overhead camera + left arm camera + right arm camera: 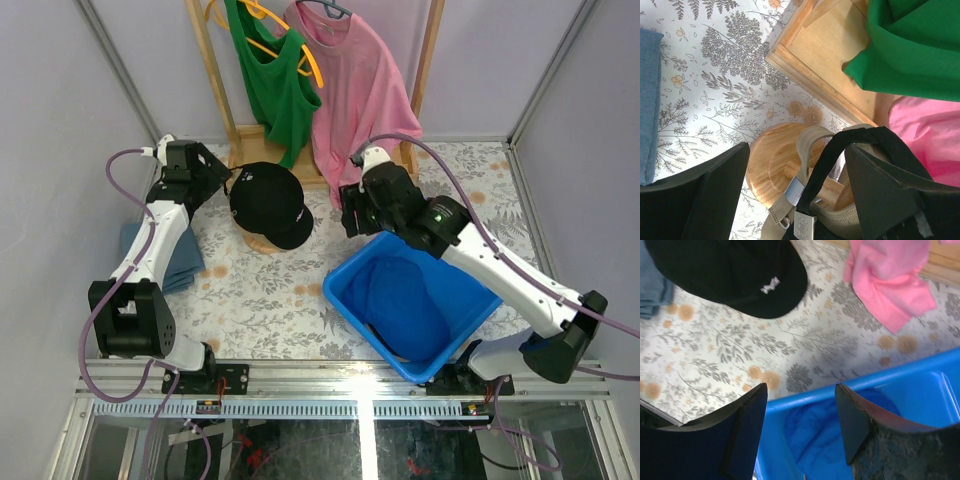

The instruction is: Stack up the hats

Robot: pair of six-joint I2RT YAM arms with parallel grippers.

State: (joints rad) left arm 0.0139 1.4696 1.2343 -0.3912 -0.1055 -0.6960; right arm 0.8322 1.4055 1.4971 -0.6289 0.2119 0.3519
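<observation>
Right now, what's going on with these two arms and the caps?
Two robot arms are stacking caps. A black cap sits over what looks like a tan cap on the wooden dome stand. The left hand is open at the black cap's back strap, gripping nothing. The right hand hangs open and empty above the rim of the blue bin, where a blue cap lies.

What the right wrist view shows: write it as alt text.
The open right gripper hovers above the rim of a blue bin holding a royal blue hat. Beyond: a black cap upper left, a pink shirt upper right, floral table between.
</observation>
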